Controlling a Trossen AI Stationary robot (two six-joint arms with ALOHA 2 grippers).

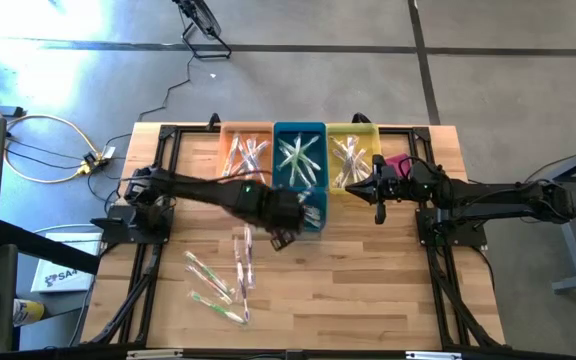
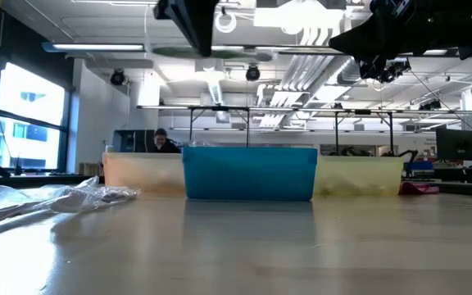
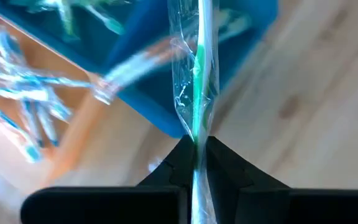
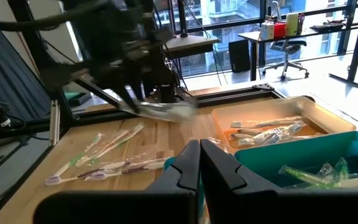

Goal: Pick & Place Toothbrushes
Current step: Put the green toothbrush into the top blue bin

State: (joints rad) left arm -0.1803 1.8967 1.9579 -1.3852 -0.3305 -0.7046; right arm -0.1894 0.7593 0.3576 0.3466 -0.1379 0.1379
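**Q:** Checking the left arm first: what did your left gripper (image 3: 196, 155) carry, and where did it sit?

**A:** You had it pinched on a green-handled toothbrush (image 3: 199, 68) in a clear wrapper. In the left wrist view the brush ran straight out from between the fingers, long axis in line with the gripper. In the high view that gripper (image 1: 286, 228) hung at the near edge of the blue bin (image 1: 299, 132), the middle of three.

**Q:** So which way did the drop lie?

**A:** Just ahead. The blue bin already held green brushes; the orange bin (image 1: 231, 133) beside it held blue ones, the yellow bin (image 1: 353, 128) lay on the other side. My judgement: you needed only a short carry forward over the blue wall before letting go.

**Q:** And the right arm?

**A:** Your right gripper (image 1: 378, 204) waited with fingers together, empty, near the yellow bin. The loose toothbrushes (image 1: 223, 280) lay scattered on the tabletop (image 1: 368, 290), nearer your left arm.
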